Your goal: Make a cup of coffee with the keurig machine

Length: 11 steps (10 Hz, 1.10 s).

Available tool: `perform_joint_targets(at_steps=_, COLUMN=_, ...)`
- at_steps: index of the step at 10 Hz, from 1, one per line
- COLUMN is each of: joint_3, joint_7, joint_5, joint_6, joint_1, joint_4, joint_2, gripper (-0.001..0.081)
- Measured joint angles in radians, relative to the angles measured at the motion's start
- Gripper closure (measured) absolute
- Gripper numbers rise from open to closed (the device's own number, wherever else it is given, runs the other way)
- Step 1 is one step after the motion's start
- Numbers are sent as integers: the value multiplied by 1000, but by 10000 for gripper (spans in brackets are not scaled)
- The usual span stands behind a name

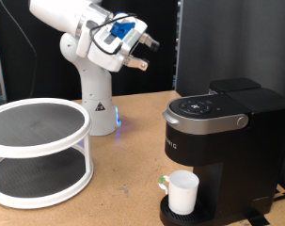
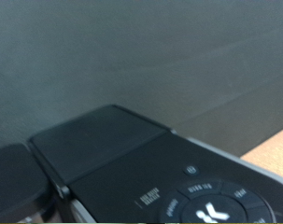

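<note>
- white two-tier round rack [image 1: 37,151] at exterior view's left, on the wooden table [image 1: 123,179].
- gripper [image 1: 142,53] raised near the top, fingers apart, holding nothing; open air below.
- keurig machine [image 1: 222,141] at right: black, silver-trimmed lid closed.
- cup [image 1: 182,192], white, sits on its drip tray, near the table's front edge.

Wooden table [image 1: 123,179] under keurig machine [image 1: 222,151], two-tier white rack [image 1: 39,151], arm base [image 1: 97,104].

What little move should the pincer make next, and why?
Probably drift down toward the keurig machine and its top buttons. The cup already sits on the drip tray, the lid looks shut, and the pincer hangs high above, holding nothing visible.
</note>
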State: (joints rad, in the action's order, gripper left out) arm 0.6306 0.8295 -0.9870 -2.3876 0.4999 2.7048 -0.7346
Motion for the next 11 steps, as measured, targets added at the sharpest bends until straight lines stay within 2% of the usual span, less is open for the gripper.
perform_joint_targets(at_steps=2, joint_3=-1, joint_7=-15, joint_5=11, joint_6=15, joint_1=-8, joint_4=2, joint_2=-11, gripper=-2)
perform_joint_targets(at_steps=3, joint_3=-9, joint_7=-30, joint_5=81, joint_6=32, joint_1=-13, joint_4=-3, joint_2=-5, gripper=-2)
perform_joint_targets(at_steps=5, joint_3=-82, joint_7=-106, joint_5=319, joint_6=91, joint_1=-42, joint_4=-45, joint_2=22, gripper=-2)
perform_joint_targets(at_steps=7, joint_3=-163, joint_7=-125, joint_5=517, joint_6=115, joint_1=-51, joint_4=-98, joint_2=54, gripper=-2)
perform_joint_targets(at_steps=8, joint_3=-186, joint_7=-112, joint_5=574, joint_6=120, joint_1=-60, joint_4=-118, joint_2=84, gripper=-2)
perform_joint_targets(at_steps=9, joint_3=-182, joint_7=-117, joint_5=546, joint_6=119, joint_1=-59, joint_4=-115, joint_2=82, gripper=-2)
perform_joint_targets(at_steps=10, joint_3=-185, joint_7=-114, joint_5=565, joint_6=132, joint_1=-59, joint_4=-117, joint_2=83, gripper=-2)
perform_joint_targets(at_steps=11, joint_3=-197, joint_7=-110, joint_5=630, joint_6=195, joint_1=-58, joint_4=-137, joint_2=90, gripper=-2)
